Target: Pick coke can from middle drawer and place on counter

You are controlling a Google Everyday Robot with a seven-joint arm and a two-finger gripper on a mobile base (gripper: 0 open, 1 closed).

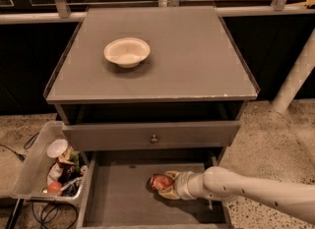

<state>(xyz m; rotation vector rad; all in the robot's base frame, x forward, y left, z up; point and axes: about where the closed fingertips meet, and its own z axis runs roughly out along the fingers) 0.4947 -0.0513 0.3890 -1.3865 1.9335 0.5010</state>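
Note:
The coke can [158, 181], red with a silvery end, lies on its side on the floor of the open middle drawer [115, 193], right of centre. My gripper [167, 186] reaches in from the right at the end of the white arm [246, 191]. Its fingers sit on either side of the can and are shut on it, low against the drawer floor. The counter [197, 56] is the grey cabinet top above. It carries a white bowl [126, 51] at its left middle.
The upper drawer front with a round knob [154, 138] is closed just above the open drawer and overhangs its back. A clear bin of clutter [51, 166] stands on the floor at the left. A white post [295, 75] rises at the right.

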